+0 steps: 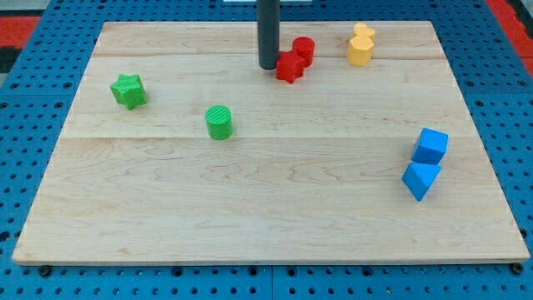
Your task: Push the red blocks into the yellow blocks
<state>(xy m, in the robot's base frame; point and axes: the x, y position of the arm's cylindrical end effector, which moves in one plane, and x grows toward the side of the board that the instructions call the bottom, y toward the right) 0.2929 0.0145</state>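
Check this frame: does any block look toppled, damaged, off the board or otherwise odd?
Nothing stands out. All blocks sit on the wooden board, paired by colour: red blocks touching beside my tip, yellow blocks at the view's top, blue blocks right, green blocks left, apart.

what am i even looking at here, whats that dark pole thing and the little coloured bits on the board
There is just one camera picture, looking down at a wooden board on a blue pegboard base. The dark pole is the end of a robot arm: a plain rod with nothing that grasps, so nothing is held. It only pushes. My tip rests near the view's top, right beside the left of two red blocks. To their right, apart from them, sit two yellow blocks. At the view's left are a green star and a green cylinder; at the right, a blue cube and a blue wedge-like block.
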